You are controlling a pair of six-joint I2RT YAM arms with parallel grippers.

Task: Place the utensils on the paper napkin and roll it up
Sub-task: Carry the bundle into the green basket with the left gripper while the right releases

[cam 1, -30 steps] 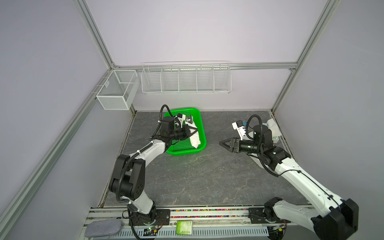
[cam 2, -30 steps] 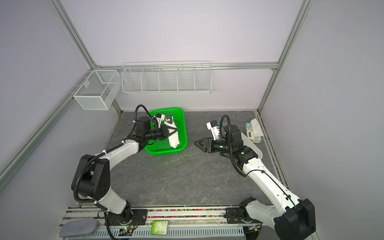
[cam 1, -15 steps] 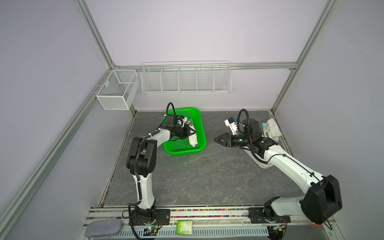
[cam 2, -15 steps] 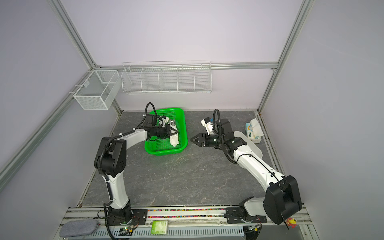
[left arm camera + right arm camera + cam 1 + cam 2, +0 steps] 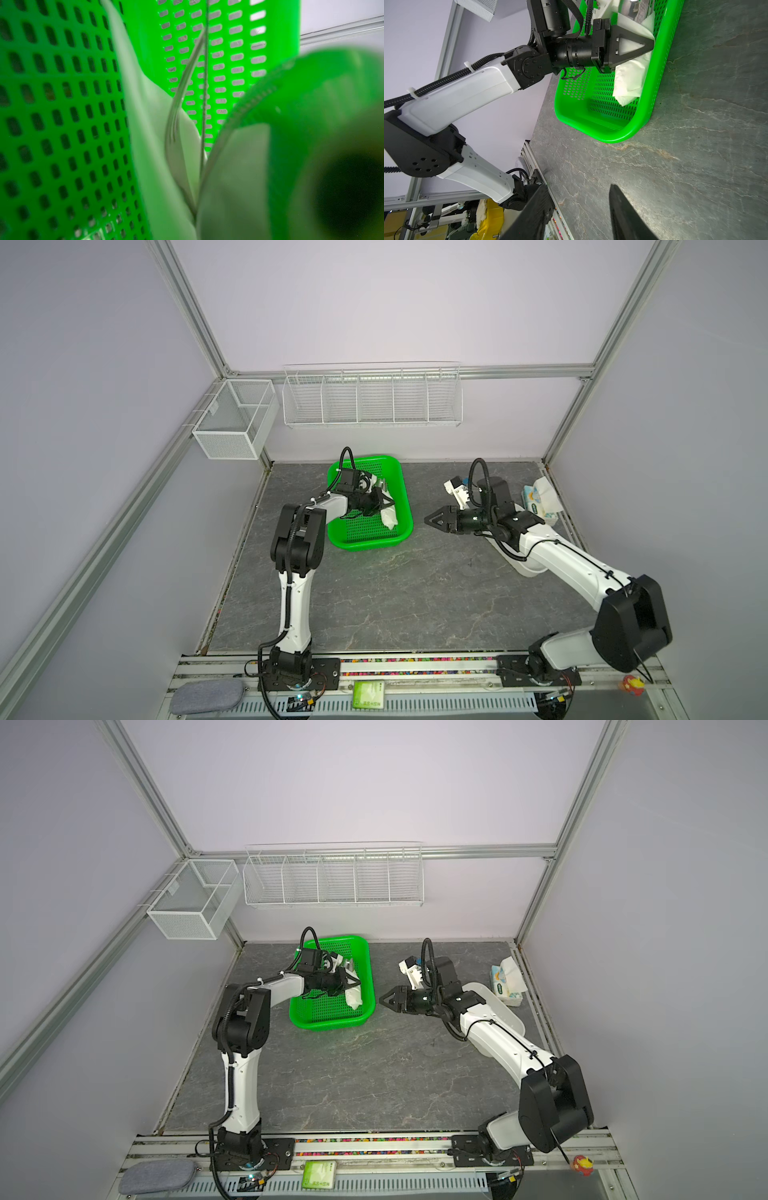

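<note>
One risk stands out: the left gripper (image 5: 651,44), jaws closed at the rolled paper napkin (image 5: 388,516), could tear the thin sheet or loosen the roll if it drags, letting the utensils (image 5: 176,128) slide out. Whether paper is actually pinched I cannot tell. The roll lies along the right wall of the green basket (image 5: 365,543), centre of both top views, with nothing else inside. The right gripper (image 5: 430,519) hovers just right of it, jaws parted and empty. The wire rack (image 5: 372,406) and mesh box (image 5: 232,423), higher in frame, look empty.
</note>
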